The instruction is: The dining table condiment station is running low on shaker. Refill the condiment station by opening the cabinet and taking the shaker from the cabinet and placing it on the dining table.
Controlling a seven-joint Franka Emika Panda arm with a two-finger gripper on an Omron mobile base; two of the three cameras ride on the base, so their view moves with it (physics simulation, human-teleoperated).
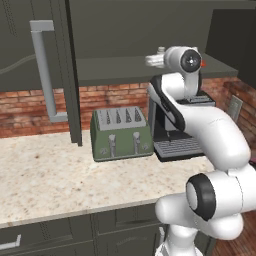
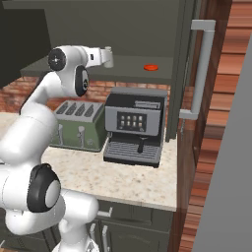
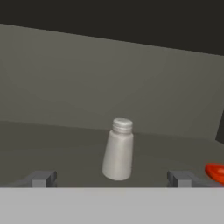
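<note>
Since the cabinet [image 2: 187, 59] is open and the shaker [image 3: 118, 151] stands upright mid-shelf before wide-open jaws, I'd pinch its lower body, looks light, rigid, kinda tippy and slick.

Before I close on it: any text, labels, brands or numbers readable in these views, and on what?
No readable text anywhere.
coffee machine: its front panel shows a grid of small pale icons, too small and blurred to read.
shaker: plain, no label.
toaster: no visible brand or markings.
cabinet: no signs.
</note>
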